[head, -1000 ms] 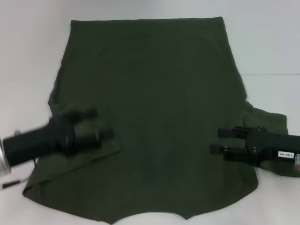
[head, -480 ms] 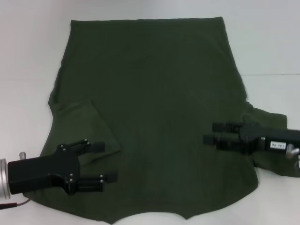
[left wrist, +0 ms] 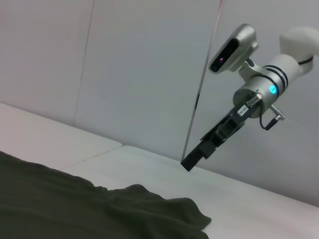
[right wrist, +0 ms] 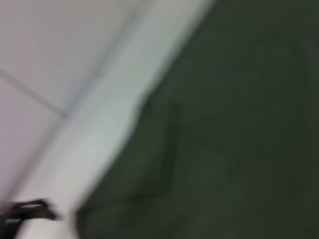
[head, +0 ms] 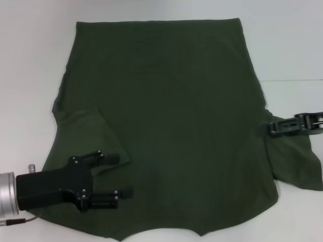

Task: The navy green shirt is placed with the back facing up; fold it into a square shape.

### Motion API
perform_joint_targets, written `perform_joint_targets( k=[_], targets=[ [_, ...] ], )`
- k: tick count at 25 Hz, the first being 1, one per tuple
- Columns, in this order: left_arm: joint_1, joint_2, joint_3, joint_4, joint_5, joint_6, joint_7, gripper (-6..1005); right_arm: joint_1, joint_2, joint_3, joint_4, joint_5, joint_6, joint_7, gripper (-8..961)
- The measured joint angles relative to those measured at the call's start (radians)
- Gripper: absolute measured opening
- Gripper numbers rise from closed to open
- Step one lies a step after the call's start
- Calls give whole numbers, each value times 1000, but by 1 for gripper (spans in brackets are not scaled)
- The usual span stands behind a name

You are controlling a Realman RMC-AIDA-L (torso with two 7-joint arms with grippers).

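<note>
So the navy green shirt (head: 166,121) is spread out flat on the white table (head: 30,60), plain back up, hem at the far end and the neckline at the near edge closest to the robot. Its left sleeve is folded in over the body, making a little triangular flap, while the right sleeve is spread out to the side on the tabletop.

The left gripper (head: 120,174) is well above the near-left part of the shirt, just beside that folded-in sleeve, with its two fingers (head: 108,158) spread apart and nothing between them, so it's released. The black body and silver cuff of the arm trail off toward the near-left corner.

The right gripper (head: 273,126) is over at the right edge, right at the spot where the right sleeve meets the body. From the head view I honestly can't tell if it's clenched or not, it's seen edge-on. In the left wrist view you can see that right arm (left wrist: 249,94) raised above the table, beyond the rumpled sleeve fabric
</note>
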Motion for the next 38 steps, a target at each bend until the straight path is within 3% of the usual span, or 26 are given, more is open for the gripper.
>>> perform_joint_targets(
  k=[6, 14, 27, 38],
  targets=[
    [-1, 0, 0, -3, -3, 0, 1, 948, 7, -26, 61, -47, -235, 19, 160, 754],
    [-1, -1, -2, -18, -4, -19, 1, 947, -14, -36, 90, -39, -400, 97, 197, 753],
    [7, -8, -2, -21, -5, -26, 1, 948, -16, -38, 85, 77, -414, 215, 146, 753],
    [7, -11, -5, -23, -5, -25, 5, 947, -7, -25, 90, 101, -407, 276, 113, 754]
  ],
)
